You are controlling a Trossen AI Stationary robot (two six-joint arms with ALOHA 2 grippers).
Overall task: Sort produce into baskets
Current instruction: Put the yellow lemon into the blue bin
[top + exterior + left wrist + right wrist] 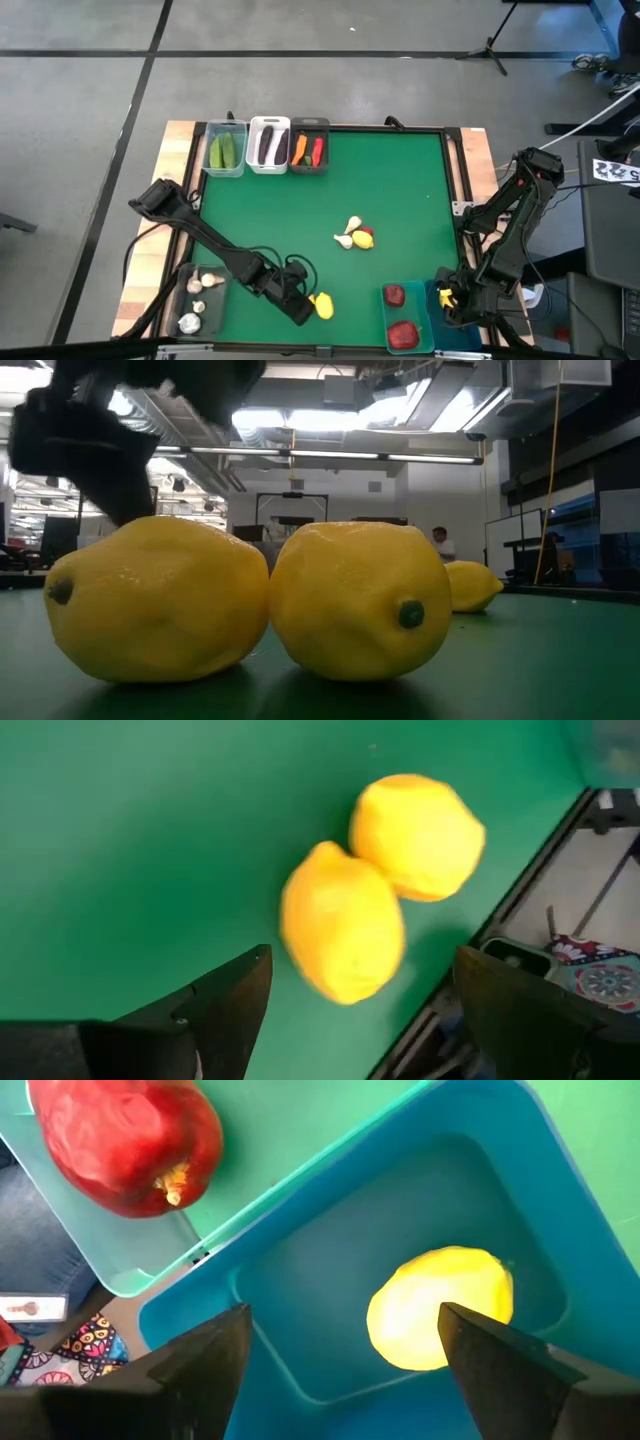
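Front edge, left arm: the left gripper (pixel 355 1020) hangs low over two lemons (pixel 345 920) lying touching on the green table (pixel 400 180) near its front rim; fingers spread wide, nothing between them.
Lemon feel: I'd judge them light, hard plastic with a glossy dimpled skin, so likely to squirt out of a pinch. Best taken across the fat middle, not the tapered ends.
Lemon axis: in the low view the right-hand lemon shows its green stem end toward the camera, the left-hand one has its dark tip to the side; each long axis lies flat on the table.
Front edge, right arm: the right gripper (pixel 340 1370) sits over the blue basket (pixel 560 1210), fingers apart and empty, one lemon lying in the bin below.
Beside it: the teal basket (pixel 398 312) holds red round fruits.
Front left: garlic bulbs (pixel 198 300) in a dark bin.
Mid-table: a loose heap (pixel 354 236) of garlic, lemon and something red.
Far edge: three baskets (pixel 267 146) with cucumbers, eggplants, carrot and chili.
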